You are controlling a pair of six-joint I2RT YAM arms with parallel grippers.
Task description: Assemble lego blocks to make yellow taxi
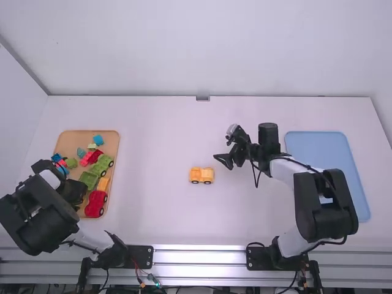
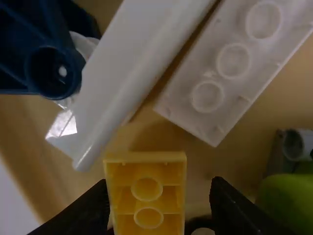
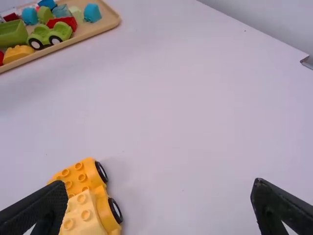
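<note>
So, nearest the camera there's a metal rail (image 1: 196, 254) along the front edge of the white table (image 1: 159, 229), with both arm bases on it. The left arm (image 1: 27, 223) leans out over the left side, and its gripper, the left gripper (image 1: 72, 193), is down at the wooden tray (image 1: 68, 133). In its wrist view the left gripper's fingers are apart, with a hollow yellow block (image 2: 146, 156) between them; there's a gap on one side, so I wouldn't call it gripped. Around it are a white studless-side-up block (image 2: 230, 63), a dark blue piece (image 2: 54, 63) and something light green (image 2: 286, 196).

That tray sits near the table's left edge, with a red car (image 1: 95, 202) at its near end and a green car (image 1: 105, 163) farther up.

Middle of the table: the yellow car (image 1: 195, 174), wheels down, with a paler yellow block (image 3: 80, 215) on top. It's well apart from both trays and the table edges.

Just beyond and to the right, the right gripper (image 1: 222, 148) hangs near the car, fingers spread wide, nothing between them. The blue tray (image 1: 315, 147) is close to the right edge, and the far edge meets a pale wall (image 1: 196, 49).
</note>
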